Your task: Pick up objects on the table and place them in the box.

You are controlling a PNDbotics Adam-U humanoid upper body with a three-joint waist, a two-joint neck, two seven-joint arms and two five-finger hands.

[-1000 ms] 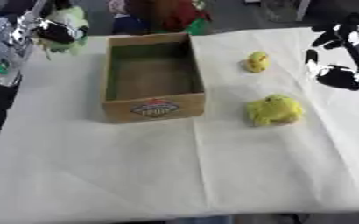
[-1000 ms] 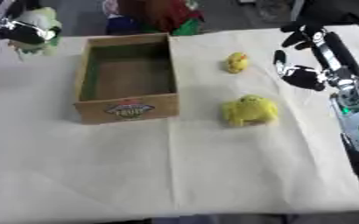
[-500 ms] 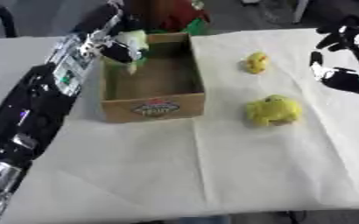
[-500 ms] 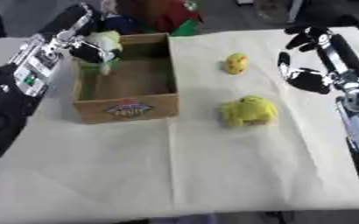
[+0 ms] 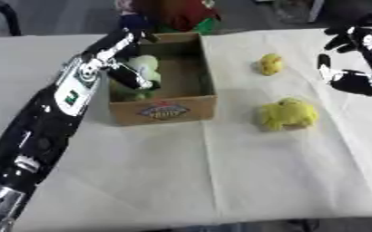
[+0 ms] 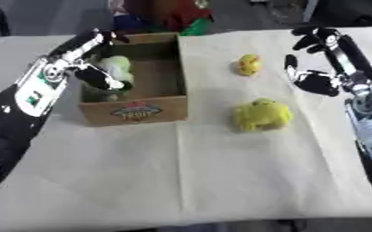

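A cardboard box [image 5: 165,110] with a fruit label stands left of the table's middle. My left hand [image 5: 128,75] reaches down into it from the left, its dark fingers curled on a pale green and white plush toy [image 5: 147,66] that sits low against the box's left wall. A small yellow ball [image 5: 271,64] lies to the right of the box. Nearer to me is a bigger yellow plush [image 5: 288,114]. My right hand [image 6: 316,81] hovers open at the right, beyond both yellow toys, holding nothing.
A white cloth [image 5: 181,176] covers the table. Red, green and blue soft things [image 5: 177,13] are piled at the far edge behind the box. A dark chair part [image 5: 2,13] shows at the upper left.
My left arm has swung from the table's far left over to the box and lowered the pale plush toy into it. The right hand has hardly moved.
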